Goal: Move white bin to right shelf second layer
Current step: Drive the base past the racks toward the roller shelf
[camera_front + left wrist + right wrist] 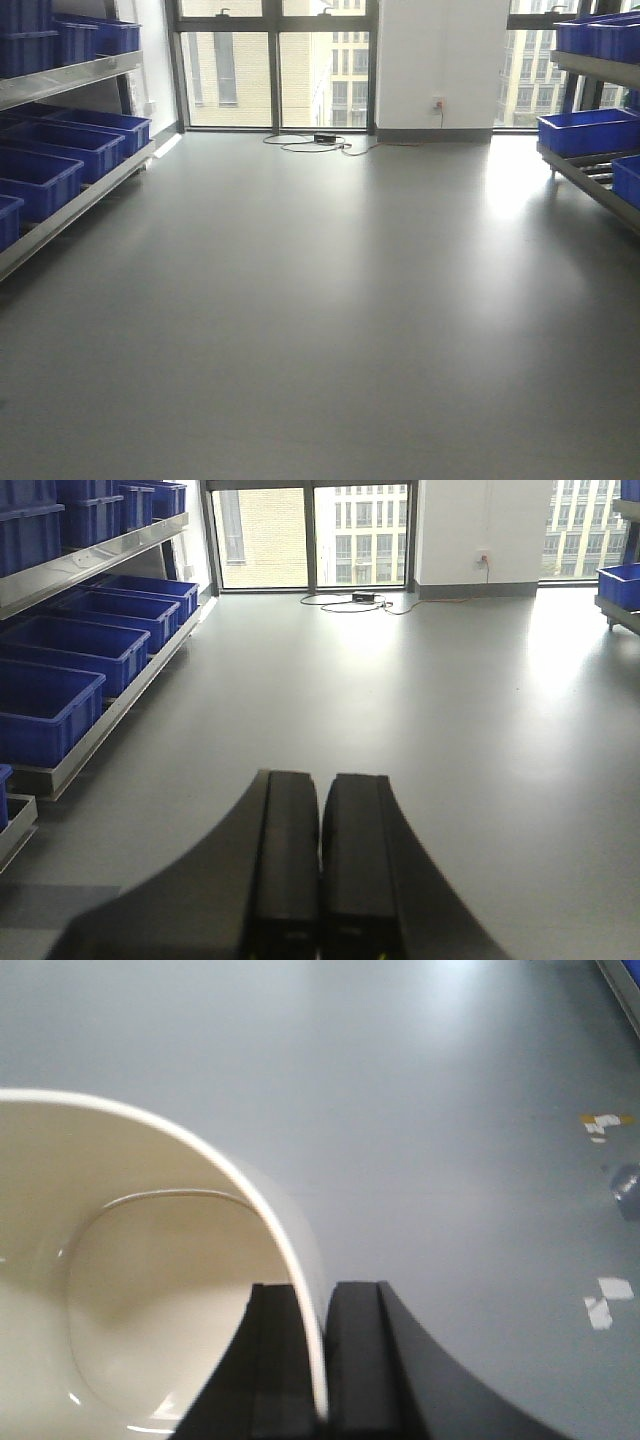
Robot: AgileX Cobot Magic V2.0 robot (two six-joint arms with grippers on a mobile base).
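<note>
In the right wrist view my right gripper [318,1295] is shut on the rim of the white bin [120,1260], one finger inside the wall and one outside. The glossy cream bin is empty and hangs above the grey floor. In the left wrist view my left gripper [320,780] is shut and empty, its two black fingers pressed together above the floor. The right shelf [592,175] stands at the right edge of the front view; a roller lane [603,168] shows between blue crates on one level. Neither gripper nor the bin shows in the front view.
Blue crates [585,130] sit on the right rack. A left rack [70,215] holds several blue crates [70,650]. Open grey floor [320,300] lies between the racks. A cable and a black box [325,139] lie by the far windows. Tape marks [605,1300] dot the floor.
</note>
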